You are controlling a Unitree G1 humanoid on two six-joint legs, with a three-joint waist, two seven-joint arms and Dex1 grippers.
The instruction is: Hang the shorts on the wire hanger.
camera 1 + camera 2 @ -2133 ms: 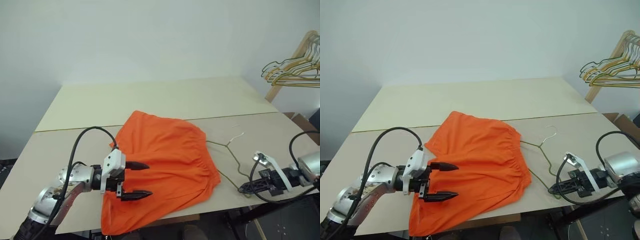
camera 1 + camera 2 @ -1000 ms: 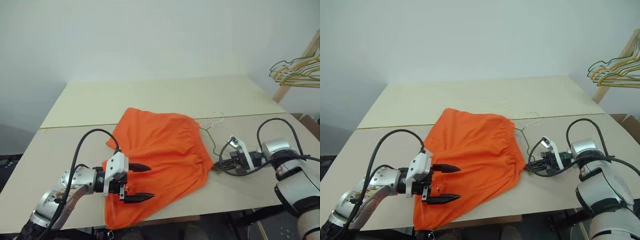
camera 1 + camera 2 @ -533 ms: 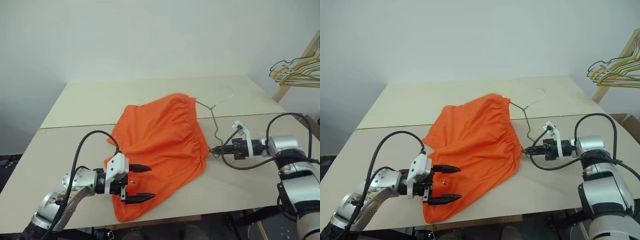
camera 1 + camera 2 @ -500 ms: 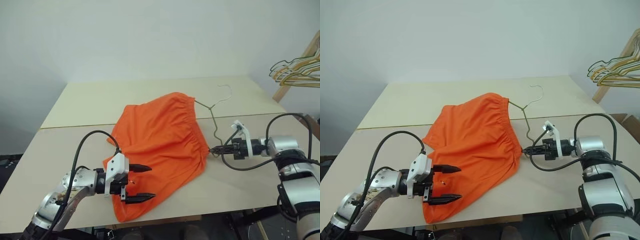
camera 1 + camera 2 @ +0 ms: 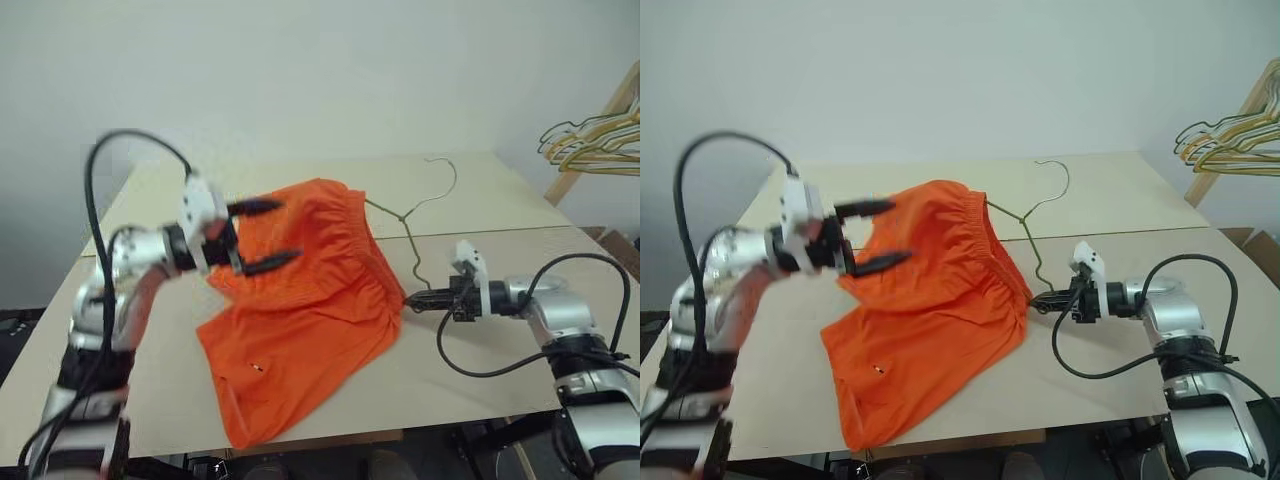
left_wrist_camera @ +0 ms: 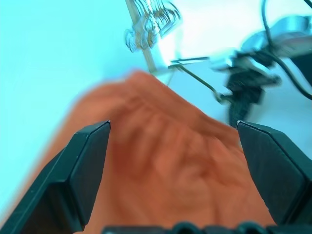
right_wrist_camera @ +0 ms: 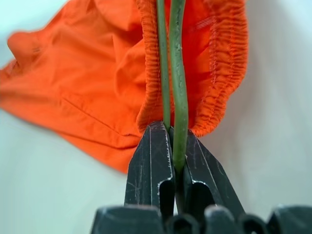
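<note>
The orange shorts point(image 5: 300, 320) lie on the table point(image 5: 500, 350), their gathered waistband point(image 5: 345, 215) lifted off it. The wire hanger point(image 5: 410, 240) stands tilted up, hook point(image 5: 443, 172) at the far end, its body reaching inside the waistband. My right gripper point(image 5: 415, 300) is shut on the hanger's near corner. In the right wrist view its fingers point(image 7: 151, 151) clamp two green wires point(image 7: 178, 73) that run into the shorts' point(image 7: 87, 73) waist opening. My left gripper point(image 5: 285, 230) is open, raised above the table at the left side of the waistband, with cloth point(image 6: 165, 170) between and beyond its fingers.
A bunch of wire hangers point(image 5: 590, 140) hangs on a wooden rack at the far right. The table is two pale panels with a seam point(image 5: 530, 230) across the middle. One shorts leg point(image 5: 245, 425) reaches the table's front edge.
My left arm swung up and forward from the shorts' near hem to the waistband, staying open. The right gripper shifted slightly left with the hanger, and the waistband rose higher.
</note>
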